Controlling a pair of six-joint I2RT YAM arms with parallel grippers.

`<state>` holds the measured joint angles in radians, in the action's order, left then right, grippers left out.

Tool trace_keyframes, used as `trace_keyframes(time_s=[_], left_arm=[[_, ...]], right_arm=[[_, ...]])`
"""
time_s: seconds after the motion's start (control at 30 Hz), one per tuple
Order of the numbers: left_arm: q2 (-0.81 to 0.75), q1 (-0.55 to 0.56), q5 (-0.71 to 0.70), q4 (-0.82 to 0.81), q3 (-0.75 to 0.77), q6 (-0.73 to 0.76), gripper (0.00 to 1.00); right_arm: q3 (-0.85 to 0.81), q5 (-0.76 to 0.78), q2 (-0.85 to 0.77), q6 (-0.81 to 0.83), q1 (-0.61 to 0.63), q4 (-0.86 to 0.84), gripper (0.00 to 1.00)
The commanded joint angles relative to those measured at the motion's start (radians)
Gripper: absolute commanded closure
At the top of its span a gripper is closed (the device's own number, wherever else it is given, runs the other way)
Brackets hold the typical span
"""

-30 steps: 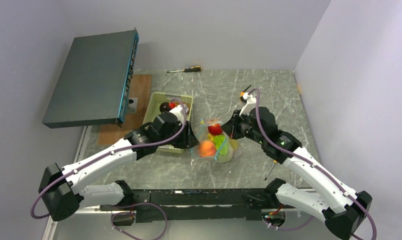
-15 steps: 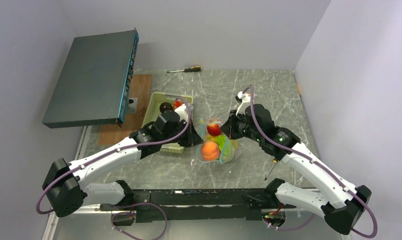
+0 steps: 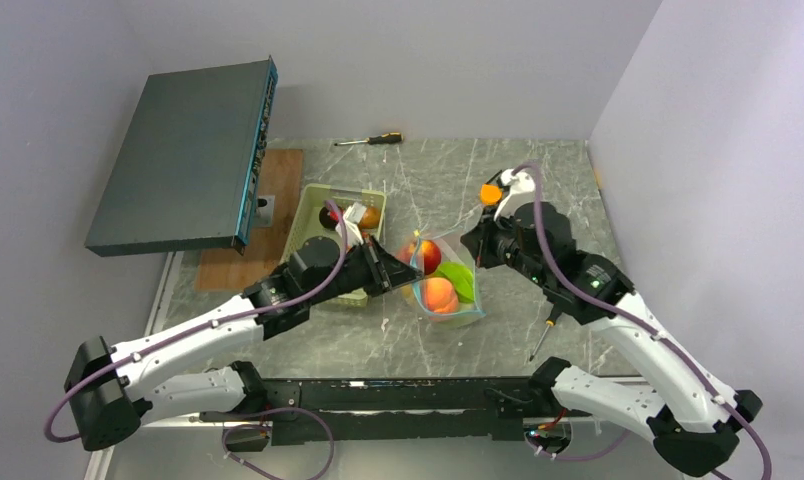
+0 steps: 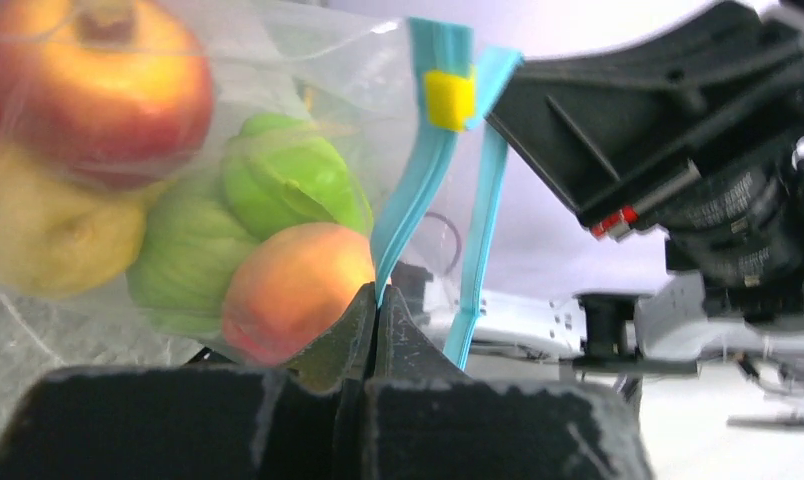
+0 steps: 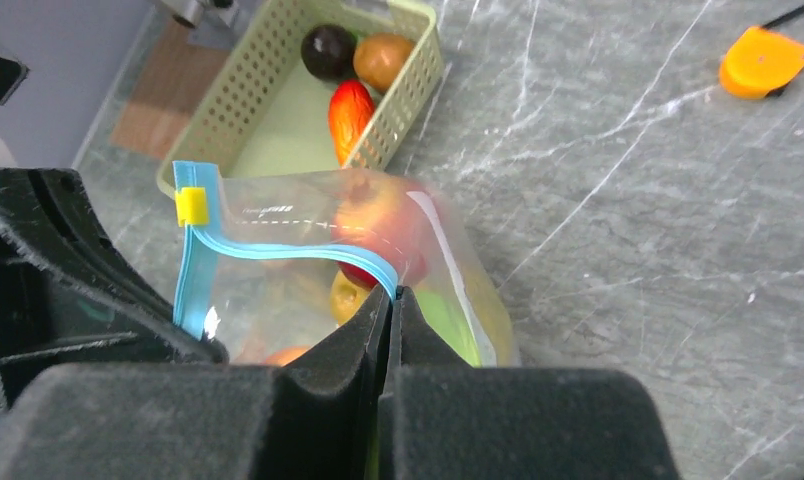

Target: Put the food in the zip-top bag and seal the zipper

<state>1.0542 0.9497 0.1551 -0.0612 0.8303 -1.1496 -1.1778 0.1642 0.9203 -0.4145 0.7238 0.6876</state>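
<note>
The clear zip-top bag [image 3: 448,285] hangs between my two grippers, holding a red apple [image 3: 428,255], an orange peach [image 3: 438,295] and a green piece [image 3: 464,281]. My left gripper [image 3: 403,272] is shut on one teal zipper strip [image 4: 408,200]; a second strip runs apart beside it, both under a yellow slider [image 4: 448,95]. My right gripper [image 3: 475,243] is shut on the opposite zipper [image 5: 278,250] strip. More food lies in the pale green tray [image 5: 403,110]: a dark purple piece [image 5: 328,50], a brown one [image 5: 383,60] and a red one [image 5: 350,108].
A flat orange tool [image 3: 491,193] lies behind the right gripper. One screwdriver [image 3: 373,140] is at the back, another [image 3: 540,340] by the right arm. A dark flat box [image 3: 188,150] overhangs the left side above a wooden board [image 3: 278,200].
Both grippers have raised and drawn the bag's mouth taut between them. The left arm reached further right, uncovering the tray; the right wrist shifted right and back.
</note>
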Motion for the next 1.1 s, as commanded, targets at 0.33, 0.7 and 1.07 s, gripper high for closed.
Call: trace_keyframes(time_s=[0.33, 0.7, 1.07], left_arm=[[0.084, 0.074, -0.177, 0.023, 0.143, -0.119, 1.00], [0.084, 0.053, -0.211, -0.124, -0.111, -0.275, 1.00], [0.027, 0.056, -0.200, -0.068, -0.039, -0.209, 1.00]], right_arm=[[-0.090, 0.000, 0.156, 0.062, 0.105, 0.084, 1.00], [0.024, -0.036, 0.179, 0.091, 0.123, 0.040, 1.00], [-0.049, -0.158, 0.144, 0.119, 0.126, 0.041, 1.00]])
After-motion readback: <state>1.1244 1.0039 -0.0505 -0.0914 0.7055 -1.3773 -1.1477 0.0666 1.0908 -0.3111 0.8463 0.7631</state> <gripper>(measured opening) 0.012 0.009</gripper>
